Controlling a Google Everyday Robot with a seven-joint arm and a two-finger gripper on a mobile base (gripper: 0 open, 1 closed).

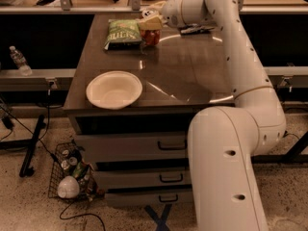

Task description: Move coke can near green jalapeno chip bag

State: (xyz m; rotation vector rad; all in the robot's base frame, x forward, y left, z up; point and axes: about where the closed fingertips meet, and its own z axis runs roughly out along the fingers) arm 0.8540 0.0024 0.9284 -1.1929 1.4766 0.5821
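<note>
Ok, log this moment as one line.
pincer: opening around can, far side of table | can: beside green bag | bowl: front left

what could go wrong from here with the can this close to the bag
The gripper is letting go of the coke can right beside the green chip bag, toward the far side of the table.
1. The can may catch on the bag's crinkly edge and tip once released.
2. Backing the gripper out sideways could knock the can over or shove the bag.
</note>
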